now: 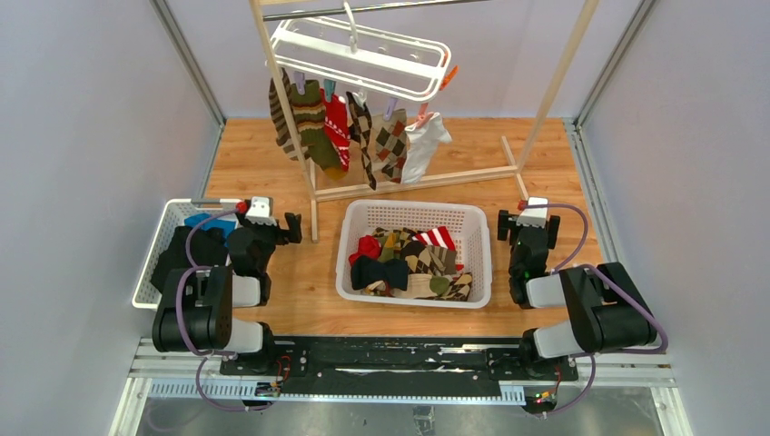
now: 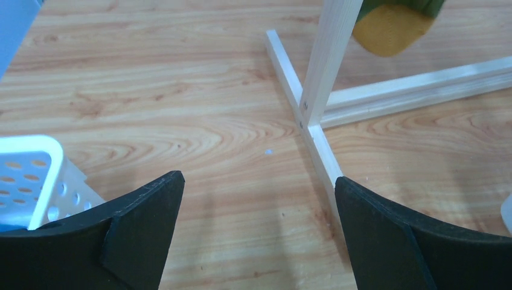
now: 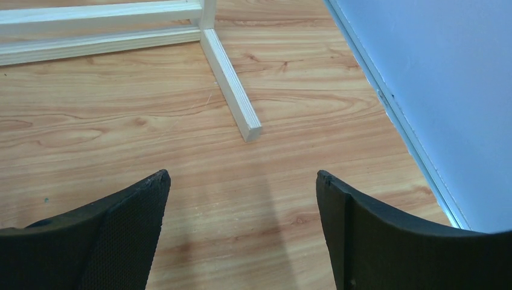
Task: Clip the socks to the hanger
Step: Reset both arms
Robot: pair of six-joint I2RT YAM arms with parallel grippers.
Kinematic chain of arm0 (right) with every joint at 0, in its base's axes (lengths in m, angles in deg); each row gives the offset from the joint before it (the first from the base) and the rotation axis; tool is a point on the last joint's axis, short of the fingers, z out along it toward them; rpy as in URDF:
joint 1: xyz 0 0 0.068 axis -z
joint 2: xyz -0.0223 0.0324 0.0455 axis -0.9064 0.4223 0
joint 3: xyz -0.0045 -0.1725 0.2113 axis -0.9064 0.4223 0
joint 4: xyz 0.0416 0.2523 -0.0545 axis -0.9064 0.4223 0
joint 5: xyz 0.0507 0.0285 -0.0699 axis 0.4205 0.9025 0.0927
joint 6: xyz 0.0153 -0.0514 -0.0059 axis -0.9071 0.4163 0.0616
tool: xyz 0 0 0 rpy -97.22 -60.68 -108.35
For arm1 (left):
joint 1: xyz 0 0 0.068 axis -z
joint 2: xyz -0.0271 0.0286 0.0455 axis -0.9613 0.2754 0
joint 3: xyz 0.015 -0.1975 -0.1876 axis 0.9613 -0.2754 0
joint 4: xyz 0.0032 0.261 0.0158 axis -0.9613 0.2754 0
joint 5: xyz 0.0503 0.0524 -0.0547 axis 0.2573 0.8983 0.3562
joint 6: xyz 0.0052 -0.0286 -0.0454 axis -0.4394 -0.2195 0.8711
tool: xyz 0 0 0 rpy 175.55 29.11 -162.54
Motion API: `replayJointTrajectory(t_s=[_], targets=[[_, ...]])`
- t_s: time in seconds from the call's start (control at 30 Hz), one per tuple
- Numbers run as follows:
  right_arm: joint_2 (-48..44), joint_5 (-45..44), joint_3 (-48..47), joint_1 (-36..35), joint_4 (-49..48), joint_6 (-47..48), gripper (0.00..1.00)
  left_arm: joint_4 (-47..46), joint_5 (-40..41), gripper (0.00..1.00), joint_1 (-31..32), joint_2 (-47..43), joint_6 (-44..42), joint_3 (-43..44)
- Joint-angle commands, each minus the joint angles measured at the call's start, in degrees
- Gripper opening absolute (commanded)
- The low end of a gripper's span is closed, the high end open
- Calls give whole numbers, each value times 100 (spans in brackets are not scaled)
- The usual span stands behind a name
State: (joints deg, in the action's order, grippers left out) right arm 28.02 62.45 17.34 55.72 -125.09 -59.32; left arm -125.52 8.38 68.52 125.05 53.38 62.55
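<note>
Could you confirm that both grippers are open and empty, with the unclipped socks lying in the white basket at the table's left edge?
Not quite: the unclipped socks lie in the central white basket, as the top external view shows; the left-edge basket holds a dark bundle. The left gripper and right gripper are open and empty.

Tabletop: light wood grain, bounded by pale grey walls.
Rack: tall frame of light wood standing at the far half of the table, its base rails flat on the surface.
Metal bar: spans the rack's top.
Centre basket: white perforated plastic, just in front of the rack's base.
Left basket: white, perforated, at the left edge.
Dark bundle: lies in the left basket.
Blue cloth: beside the bundle, at the far end.
</note>
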Motion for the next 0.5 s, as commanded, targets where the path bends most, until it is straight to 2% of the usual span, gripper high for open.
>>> replayJointTrajectory(t_s=[0.0,0.3,0.47], targets=[[141,-183,-52,9,-121,112,89,-29,429,100,187,-19,-186,227],[173,-130,-79,53,-108,93,90,12,405,100,189,-60,-185,217],[89,226,-177,262,216,-31,91,-8,405,100,189,-59,-185,209]])
